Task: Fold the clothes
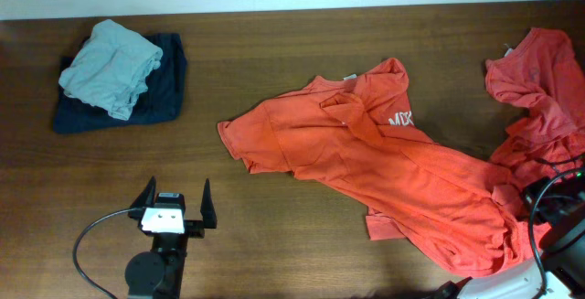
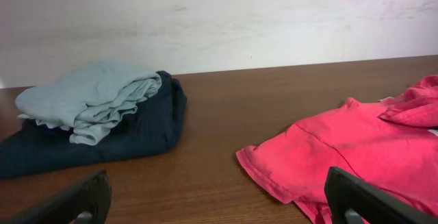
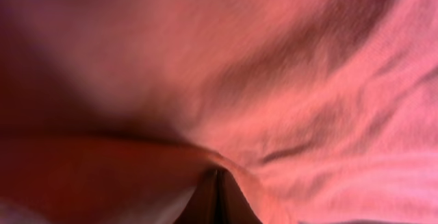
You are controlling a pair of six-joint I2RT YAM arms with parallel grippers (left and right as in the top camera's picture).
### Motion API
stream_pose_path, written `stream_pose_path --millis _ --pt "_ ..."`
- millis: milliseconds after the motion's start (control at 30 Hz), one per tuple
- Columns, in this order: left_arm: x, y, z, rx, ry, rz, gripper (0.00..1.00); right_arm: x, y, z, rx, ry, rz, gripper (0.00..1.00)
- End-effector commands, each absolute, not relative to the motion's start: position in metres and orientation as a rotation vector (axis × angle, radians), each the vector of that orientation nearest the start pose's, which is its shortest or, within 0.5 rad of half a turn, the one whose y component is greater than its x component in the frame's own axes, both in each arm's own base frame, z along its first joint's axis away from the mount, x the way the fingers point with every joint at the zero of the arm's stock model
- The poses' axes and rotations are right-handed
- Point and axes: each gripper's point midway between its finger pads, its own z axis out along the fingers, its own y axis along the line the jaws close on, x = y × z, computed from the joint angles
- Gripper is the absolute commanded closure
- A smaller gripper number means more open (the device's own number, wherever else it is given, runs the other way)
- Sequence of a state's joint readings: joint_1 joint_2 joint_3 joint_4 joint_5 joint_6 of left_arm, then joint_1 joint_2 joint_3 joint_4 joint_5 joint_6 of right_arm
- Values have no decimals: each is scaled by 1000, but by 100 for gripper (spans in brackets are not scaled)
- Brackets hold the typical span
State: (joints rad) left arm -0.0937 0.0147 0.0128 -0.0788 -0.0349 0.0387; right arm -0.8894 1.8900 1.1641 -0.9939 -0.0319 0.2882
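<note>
Flattening step, I judge: right gripper (image 3: 217, 193) pinches the orange T-shirt (image 1: 366, 144); left gripper (image 1: 176, 200) hovers wide-open near its sleeve (image 1: 245, 139), probably the next grab.

Overhead straight down; left wrist low, wallward, same folded pile (image 1: 119, 75); right wrist against cloth (image 3: 308, 80)

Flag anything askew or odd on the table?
Nothing damaged. The orange T-shirt lies diagonally, rumpled, with a hem corner flipped at its near edge. A second coral shirt is bunched at the far right. The folded stack back left looks rumpled on top.
</note>
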Motion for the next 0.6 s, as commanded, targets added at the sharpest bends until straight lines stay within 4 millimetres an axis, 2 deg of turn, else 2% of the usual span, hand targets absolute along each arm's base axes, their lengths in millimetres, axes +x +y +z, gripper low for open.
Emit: stream_pose_path --millis 0,200,300,433,567 --pt "245 -16 157 91 1647 4 1 173 -227 -10 1890 2693 -13 96" --pt "245 -16 157 91 1647 4 1 176 -228 -14 1881 2670 -5 96" --pt "245 -16 157 91 1647 4 1 187 -218 -6 1839 2691 139 96" --pt "245 -16 157 91 1647 4 1 191 -231 17 1832 2703 100 96" --pt "245 -16 157 91 1647 4 1 196 -244 22 1822 2673 35 96"
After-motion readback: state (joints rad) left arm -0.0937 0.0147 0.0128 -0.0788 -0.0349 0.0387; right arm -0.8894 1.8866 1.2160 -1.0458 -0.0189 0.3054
